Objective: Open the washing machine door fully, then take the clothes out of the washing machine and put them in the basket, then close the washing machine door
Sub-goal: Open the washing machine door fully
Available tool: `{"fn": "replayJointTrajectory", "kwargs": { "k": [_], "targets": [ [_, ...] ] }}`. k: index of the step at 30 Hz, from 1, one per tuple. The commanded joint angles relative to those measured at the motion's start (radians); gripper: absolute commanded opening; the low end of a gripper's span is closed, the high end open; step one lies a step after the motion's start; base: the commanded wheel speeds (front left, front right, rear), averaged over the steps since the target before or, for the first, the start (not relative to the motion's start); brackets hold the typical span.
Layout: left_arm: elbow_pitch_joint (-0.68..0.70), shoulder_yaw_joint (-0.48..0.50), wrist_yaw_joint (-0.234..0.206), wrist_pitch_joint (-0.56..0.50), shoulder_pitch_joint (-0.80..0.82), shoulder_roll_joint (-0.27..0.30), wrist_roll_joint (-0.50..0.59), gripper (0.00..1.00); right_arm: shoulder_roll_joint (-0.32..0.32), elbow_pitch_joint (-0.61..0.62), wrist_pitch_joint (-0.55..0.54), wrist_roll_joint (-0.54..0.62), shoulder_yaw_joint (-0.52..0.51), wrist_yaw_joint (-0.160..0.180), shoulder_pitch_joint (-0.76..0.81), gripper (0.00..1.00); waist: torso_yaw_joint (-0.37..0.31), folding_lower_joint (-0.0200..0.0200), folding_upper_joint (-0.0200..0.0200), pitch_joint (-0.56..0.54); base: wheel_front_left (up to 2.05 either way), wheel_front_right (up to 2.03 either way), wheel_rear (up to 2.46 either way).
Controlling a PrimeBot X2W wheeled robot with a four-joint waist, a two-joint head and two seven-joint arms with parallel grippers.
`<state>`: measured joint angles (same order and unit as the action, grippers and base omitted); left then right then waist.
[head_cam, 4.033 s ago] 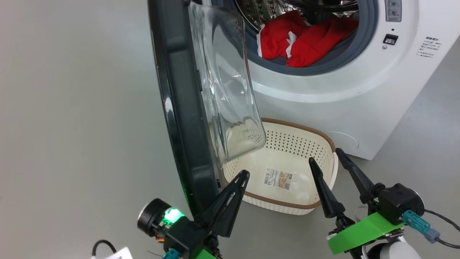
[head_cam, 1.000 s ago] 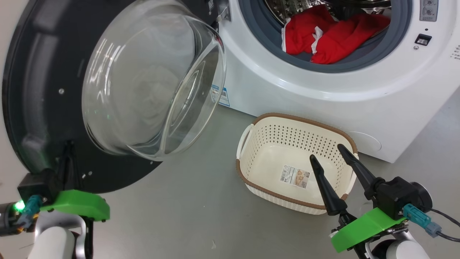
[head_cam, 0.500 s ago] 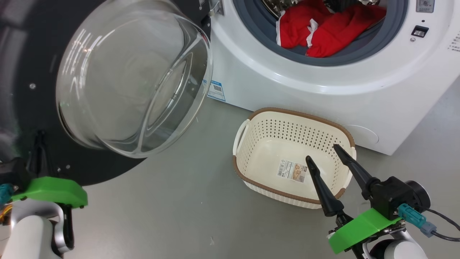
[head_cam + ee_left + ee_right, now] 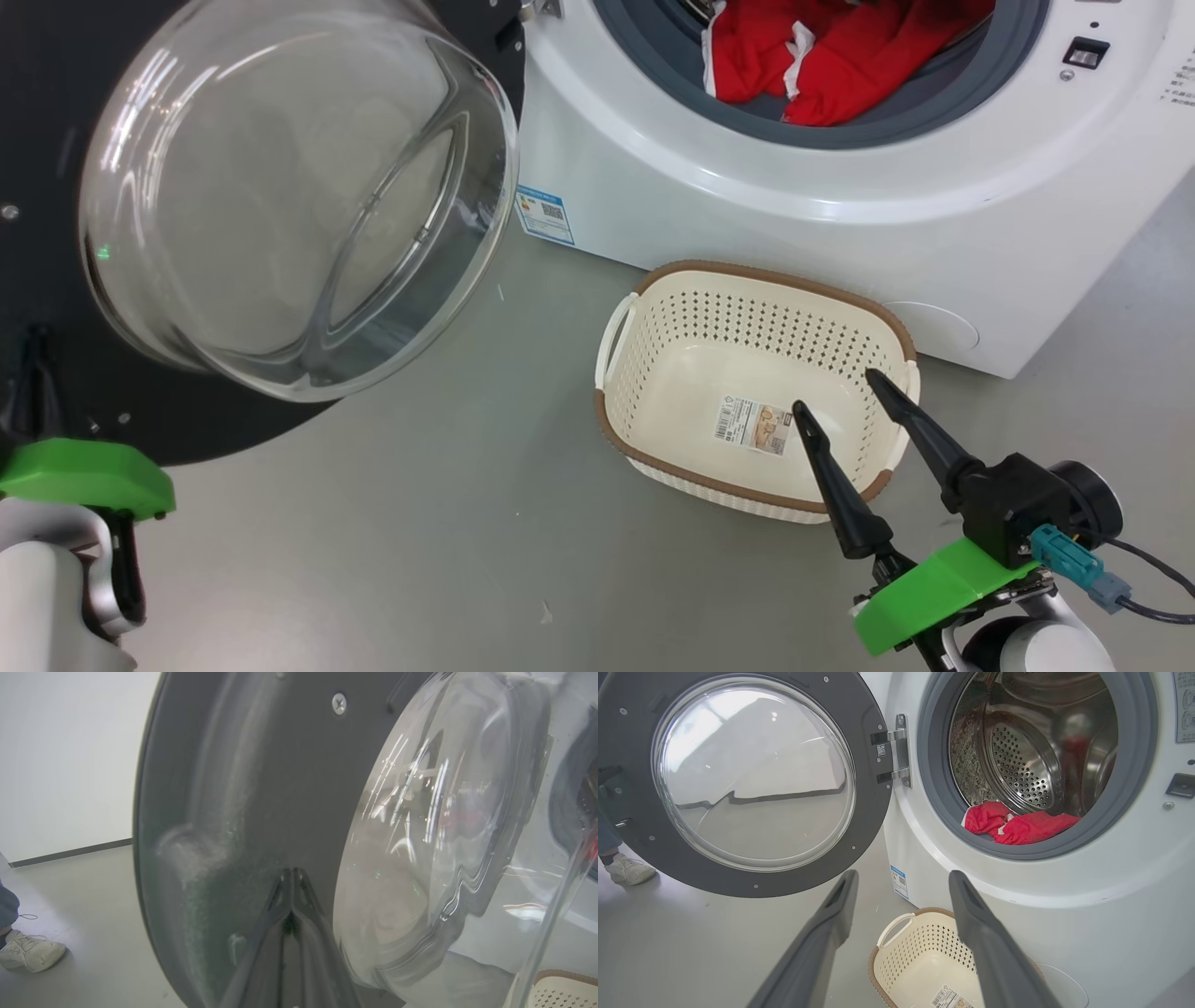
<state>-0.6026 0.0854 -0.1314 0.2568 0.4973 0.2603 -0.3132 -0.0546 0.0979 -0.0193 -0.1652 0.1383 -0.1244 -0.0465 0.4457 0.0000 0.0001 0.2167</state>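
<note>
left gripper [image 4: 292, 879]: fingers closed together, tips against the inner face of the washing machine door [image 4: 37, 112]; a slip lets it swing back.
basket [image 4: 653, 280]: empty, just before the washing machine [image 4: 747, 215].
clothes [image 4: 840, 47]: in the drum [image 4: 1027, 756] mouth.
right gripper [image 4: 831, 390]: spread, empty, above basket; may knock it.

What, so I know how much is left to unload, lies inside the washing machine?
Red clothes lie at the front of the drum, draped onto the gasket. The visible drum wall is bare; anything under the clothes is covered.
</note>
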Motion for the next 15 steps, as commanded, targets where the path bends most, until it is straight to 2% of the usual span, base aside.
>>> {"fn": "replayJointTrajectory", "kwargs": {
  "k": [1,15],
  "targets": [
    [0.006,0.054,0.0,0.005,0.037,0.064,0.009,0.0,0.004,0.033,-0.004,0.007,0.024,-0.006,-0.034,1.0,-0.003,0.0,-0.0001,0.002,0.0,0.0,0.0],
    [0.025,0.091,0.035,0.005,0.023,0.038,0.037,0.0,0.004,0.026,0.0,0.0,0.02,-0.006,-0.047,1.0,-0.015,0.0,-0.0001,0.005,0.0,0.0,0.0]
  ]
}}
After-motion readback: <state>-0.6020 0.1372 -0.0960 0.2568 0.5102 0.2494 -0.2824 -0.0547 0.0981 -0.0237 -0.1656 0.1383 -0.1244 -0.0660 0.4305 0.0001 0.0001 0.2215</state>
